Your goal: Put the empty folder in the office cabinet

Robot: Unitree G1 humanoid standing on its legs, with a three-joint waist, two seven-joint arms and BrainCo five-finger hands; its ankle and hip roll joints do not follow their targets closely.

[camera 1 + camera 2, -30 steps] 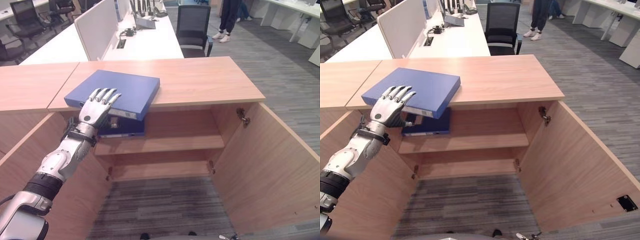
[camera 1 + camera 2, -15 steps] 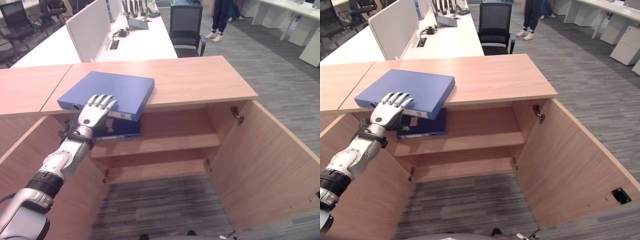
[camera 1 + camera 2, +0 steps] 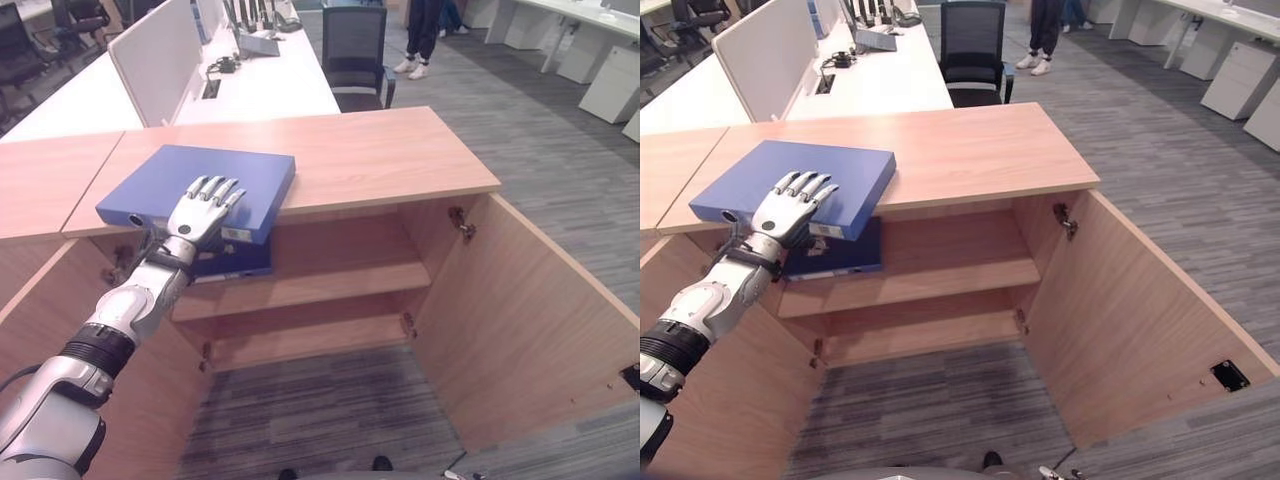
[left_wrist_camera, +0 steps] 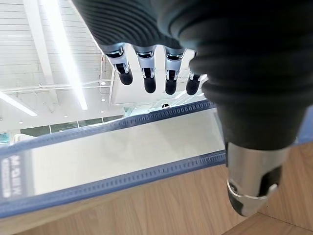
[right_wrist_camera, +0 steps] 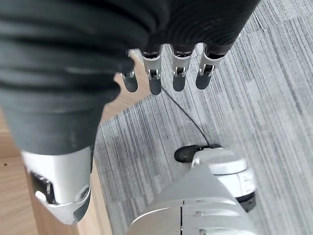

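A blue folder [image 3: 200,188] is lying flat on the left part of the wooden top of an open office cabinet [image 3: 400,150], with its near corner and labelled spine hanging over the front edge. The robot's left hand [image 3: 200,212] is hovering just above the near edge of this folder, fingers [image 3: 222,190] straight and spread over the cover, while the thumb is hanging free below the spine in the left wrist view, not pinching anything. Compared with a second ago, the hand has moved to the right along the near edge of the folder, and the folder is still sitting on the cabinet top, overhanging the edge as before. The whole scene is sitting further left and the cabinet further up in the head views than it was, which is the camera shifting, not the things moving.

Directly under the overhanging folder, a second blue folder [image 3: 235,262] is lying on the upper shelf [image 3: 330,285] inside the cabinet, at its left end; it is staying where it was. The right cabinet door [image 3: 530,330] is standing wide open.

The right hand [image 5: 166,73] is showing in its own wrist view, hanging over grey carpet [image 5: 234,107] with fingers straight and relaxed, holding nothing.

Behind the cabinet, a white desk [image 3: 250,85] with a divider panel [image 3: 155,55] and a black office chair [image 3: 355,45] are standing, and a person's legs [image 3: 420,30] are showing at the far edge.
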